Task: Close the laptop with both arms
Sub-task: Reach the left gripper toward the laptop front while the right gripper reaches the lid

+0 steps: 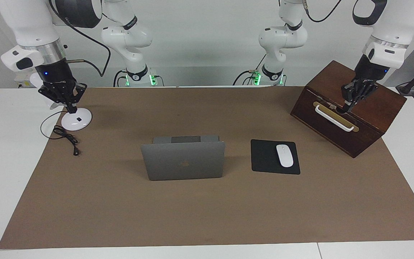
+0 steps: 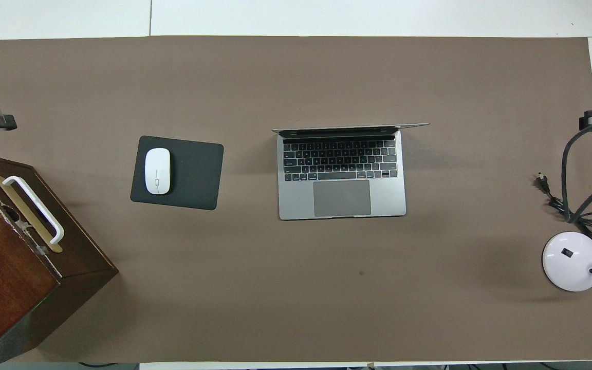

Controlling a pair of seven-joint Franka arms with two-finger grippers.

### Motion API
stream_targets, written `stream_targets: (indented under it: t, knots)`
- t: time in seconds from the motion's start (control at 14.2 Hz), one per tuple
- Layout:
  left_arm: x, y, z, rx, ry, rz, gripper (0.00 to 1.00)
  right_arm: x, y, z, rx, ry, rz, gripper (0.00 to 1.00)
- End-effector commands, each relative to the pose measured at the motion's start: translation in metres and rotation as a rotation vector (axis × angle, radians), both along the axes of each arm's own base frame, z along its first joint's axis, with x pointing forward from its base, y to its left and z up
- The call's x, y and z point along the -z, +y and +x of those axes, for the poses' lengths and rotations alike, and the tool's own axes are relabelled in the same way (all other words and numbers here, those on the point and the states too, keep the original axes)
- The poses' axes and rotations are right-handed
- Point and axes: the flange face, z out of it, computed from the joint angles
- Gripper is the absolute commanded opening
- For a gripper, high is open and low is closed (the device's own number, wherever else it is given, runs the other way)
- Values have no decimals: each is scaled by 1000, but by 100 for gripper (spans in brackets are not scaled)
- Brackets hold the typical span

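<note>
laptop: thin silver-grey metal laptop sits mid-table on the brown mat, lid upright and wide open, keyboard facing the robots.
left gripper: black two-finger left gripper hangs over the dark wooden box with the white handle, fingertips pinched together, nothing in them.
right gripper: black right gripper is up over the round white lamp base, also closed up and empty.
neighbours: black mouse pad with a white mouse lies just beside the laptop, toward the left arm's end.
</note>
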Motion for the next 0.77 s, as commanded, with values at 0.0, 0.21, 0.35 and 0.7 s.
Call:
stream_targets:
  t: [0.0, 0.21, 0.35, 0.7]
  knots:
    - [14, -3, 1, 70, -45, 8, 0, 1, -5, 5, -52, -38, -27, 0]
    - [44, -20, -7, 85, -102, 11, 0, -4, -1, 12, -64, -95, -36, 0]
    - [61, -45, -17, 133, -132, 11, 0, -3, 6, 19, -73, -131, -37, 0]
    - [109, -114, -56, 338, -196, 34, 0, 0, 54, 32, -56, -205, -2, 0]
